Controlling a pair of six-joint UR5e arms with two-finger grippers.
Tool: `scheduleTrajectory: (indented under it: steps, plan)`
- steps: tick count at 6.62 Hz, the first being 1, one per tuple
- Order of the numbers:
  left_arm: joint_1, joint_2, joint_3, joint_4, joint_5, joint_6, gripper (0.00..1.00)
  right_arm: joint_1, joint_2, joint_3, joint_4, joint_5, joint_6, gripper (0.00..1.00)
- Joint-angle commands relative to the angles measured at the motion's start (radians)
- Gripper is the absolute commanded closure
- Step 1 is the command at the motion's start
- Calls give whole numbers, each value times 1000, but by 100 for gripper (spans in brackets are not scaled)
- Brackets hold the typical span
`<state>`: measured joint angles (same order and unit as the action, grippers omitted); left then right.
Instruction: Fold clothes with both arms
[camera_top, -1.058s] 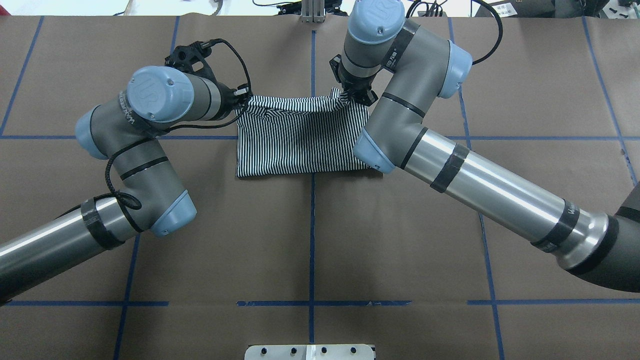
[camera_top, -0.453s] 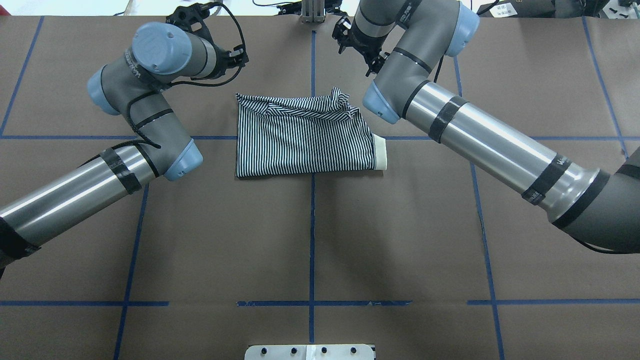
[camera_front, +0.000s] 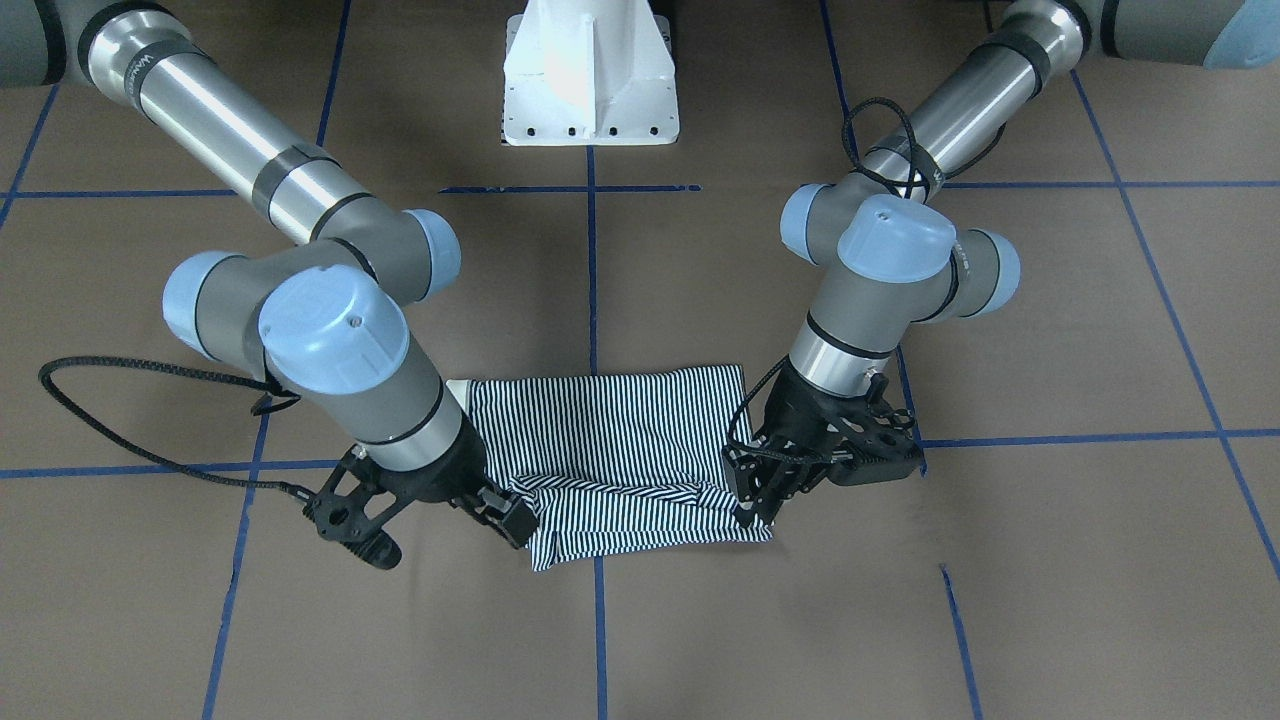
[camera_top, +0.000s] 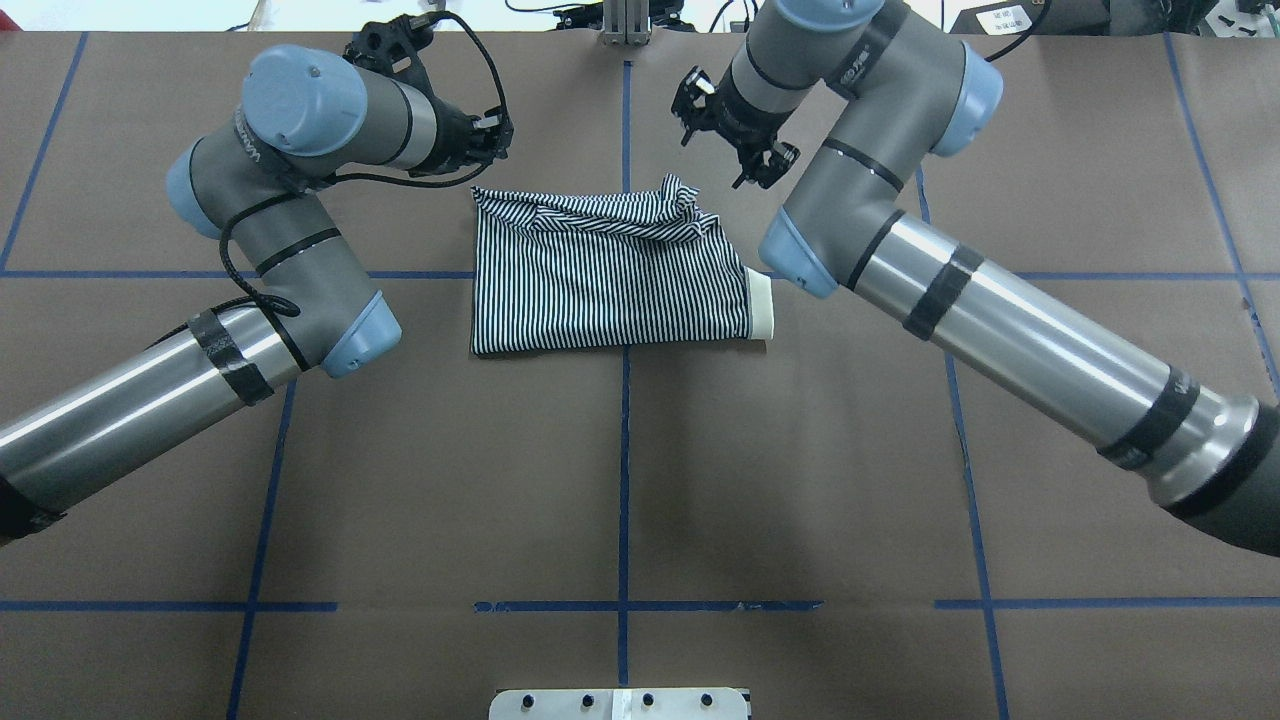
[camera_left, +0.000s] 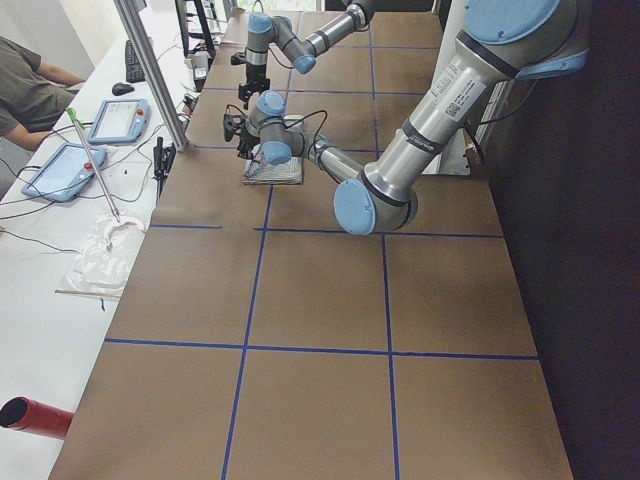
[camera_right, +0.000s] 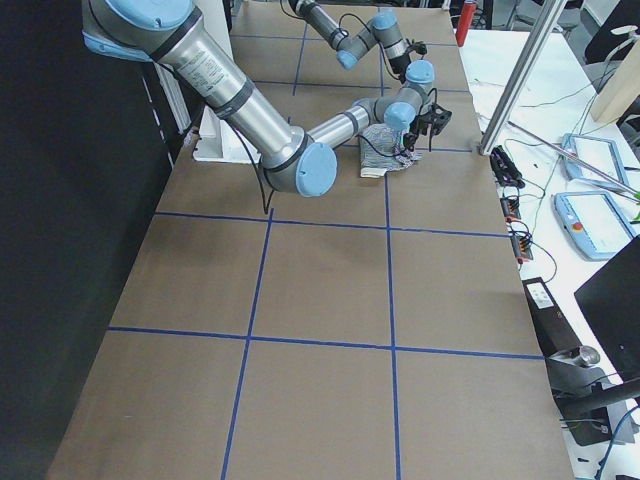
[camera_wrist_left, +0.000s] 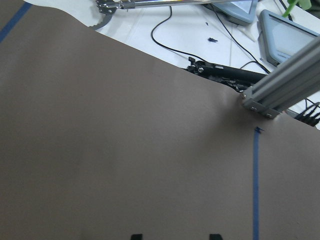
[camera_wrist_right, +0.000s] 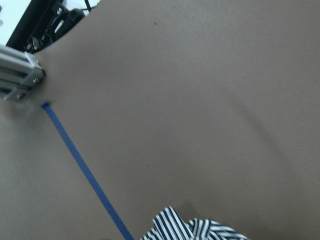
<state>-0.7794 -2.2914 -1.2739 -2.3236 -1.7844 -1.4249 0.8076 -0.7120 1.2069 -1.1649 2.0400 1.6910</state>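
shirt (camera_top: 610, 275): flat on the table (camera_top: 620, 480), mid-width, in the half far from the robot
left gripper (camera_top: 497, 140): just beyond the shirt's far left corner, not touching
right gripper (camera_top: 715, 155): just beyond the far right corner, not touching
pedestal (camera_front: 590, 75): at the table's robot-side edge, in line with the shirt

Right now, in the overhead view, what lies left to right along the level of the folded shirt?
Left arm's light blue joint cap → navy-and-white striped folded polo shirt → its cream collar → right arm's silver forearm tube.
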Motion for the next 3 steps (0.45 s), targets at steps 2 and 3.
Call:
scheduleTrajectory:
  steps: [2, 3]
  plan:
    - [46, 0, -7, 53, -41, 98, 100, -145, -49, 71, -12, -157, -13, 100]
    - [63, -8, 23, 55, -32, 119, 100, -146, -28, 12, -12, -165, -16, 100]
